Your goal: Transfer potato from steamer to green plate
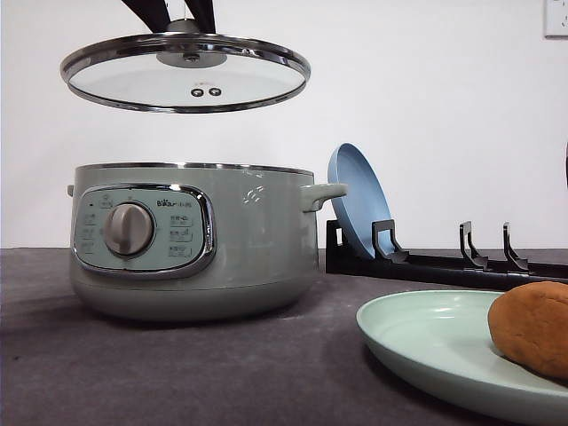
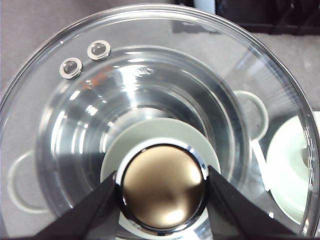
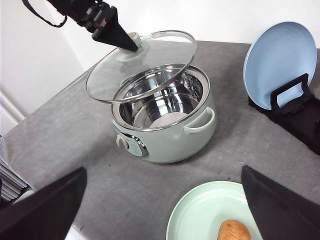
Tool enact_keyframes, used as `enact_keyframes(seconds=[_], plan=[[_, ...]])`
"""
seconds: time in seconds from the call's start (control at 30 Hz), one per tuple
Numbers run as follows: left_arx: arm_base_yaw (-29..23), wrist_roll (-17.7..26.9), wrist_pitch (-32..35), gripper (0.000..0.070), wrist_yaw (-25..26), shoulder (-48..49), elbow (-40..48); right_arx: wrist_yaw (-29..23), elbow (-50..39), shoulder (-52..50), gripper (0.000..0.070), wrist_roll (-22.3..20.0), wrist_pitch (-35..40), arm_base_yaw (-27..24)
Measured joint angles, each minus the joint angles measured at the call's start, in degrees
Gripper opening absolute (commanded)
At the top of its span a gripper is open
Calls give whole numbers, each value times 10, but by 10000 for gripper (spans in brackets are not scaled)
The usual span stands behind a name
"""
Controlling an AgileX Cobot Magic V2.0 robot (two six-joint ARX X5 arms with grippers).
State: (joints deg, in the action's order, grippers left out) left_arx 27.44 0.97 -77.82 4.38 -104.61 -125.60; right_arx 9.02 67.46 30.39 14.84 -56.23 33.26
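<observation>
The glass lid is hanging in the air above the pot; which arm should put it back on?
The left, probably. Its gripper is shut on the knob of the round glass lid, held above the open sage-green steamer. The right gripper is open, over the pale green plate with the orange-brown potato.

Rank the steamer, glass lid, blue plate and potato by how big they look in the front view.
1. steamer
2. glass lid
3. blue plate
4. potato, though it sits nearest the camera and is cut off, so versus the plate is unsure.
</observation>
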Motion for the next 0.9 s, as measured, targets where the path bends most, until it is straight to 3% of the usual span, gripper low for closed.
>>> enact_keyframes(seconds=[0.9], plan=[[4,-3,-15,0,-35,-73,2,-2,0,0,624,-16,0,0]])
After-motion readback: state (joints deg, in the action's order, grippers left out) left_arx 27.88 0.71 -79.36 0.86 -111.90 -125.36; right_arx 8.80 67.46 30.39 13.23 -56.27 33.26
